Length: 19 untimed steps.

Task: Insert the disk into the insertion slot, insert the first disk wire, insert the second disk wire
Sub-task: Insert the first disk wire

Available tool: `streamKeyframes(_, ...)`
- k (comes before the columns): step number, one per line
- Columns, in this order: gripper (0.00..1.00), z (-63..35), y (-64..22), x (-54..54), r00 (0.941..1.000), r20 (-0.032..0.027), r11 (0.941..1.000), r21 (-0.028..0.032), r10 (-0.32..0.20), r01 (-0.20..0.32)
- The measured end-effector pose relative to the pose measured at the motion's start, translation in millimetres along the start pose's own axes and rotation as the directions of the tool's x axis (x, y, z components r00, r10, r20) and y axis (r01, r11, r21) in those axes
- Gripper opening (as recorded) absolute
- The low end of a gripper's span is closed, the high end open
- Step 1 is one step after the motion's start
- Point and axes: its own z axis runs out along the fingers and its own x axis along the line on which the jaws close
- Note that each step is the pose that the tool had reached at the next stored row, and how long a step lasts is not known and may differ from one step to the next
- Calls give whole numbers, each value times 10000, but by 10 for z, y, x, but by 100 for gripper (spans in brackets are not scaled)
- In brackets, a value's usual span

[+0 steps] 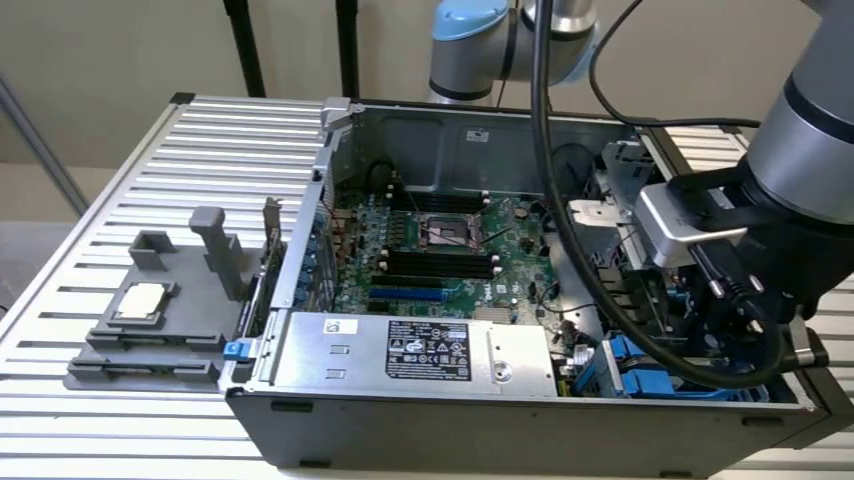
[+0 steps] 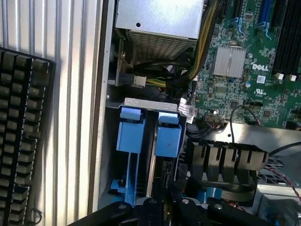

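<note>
gripper (image 2: 162,201) is at the mouth of the insertion slot (image 2: 149,105) with its jaws pressed together. I can't tell if a plug is pinched between them. The tips are dark against a dark gap, so a held plug is possible, not confirmed.

the disk (image 2: 169,139): its blue carrier frame sits inside the slot, just beside a second blue frame (image 2: 129,134). I read the one nearer the gripper as ours. The metal body is hidden, so full seating is a guess.

Risks, my read:
- A plug meets the disk's socket off-axis and jams or bends contacts. Cause: the bay is tight, with little room to square up inside the slot.
- The fingers scrape the slot's grey rim or the neighbouring frame. Cause: both lie right against the approach line.
- A snag on the yellow-black harness (image 2: 200,47), which runs from the power-supply box (image 2: 160,19) past the slot, or on the black ribbed block (image 2: 225,160) just beside the slot.
- The arm's own hose (image 1: 545,130) drapes over the motherboard (image 1: 441,250) toward the slot. A pull could drag it across components.
- If the disk is only half seated, a push shoves the carrier instead of mating the plug.
</note>
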Motion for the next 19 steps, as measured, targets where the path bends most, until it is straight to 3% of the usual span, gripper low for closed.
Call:
streamKeyframes(7,17,27,7,-41,9997,-57,9994,235,241,-240)
streamKeyframes(12,17,41,9,-60,9993,-83,9987,368,357,-354)
streamKeyframes(19,17,37,34,-63,9985,-119,9977,424,537,-531)
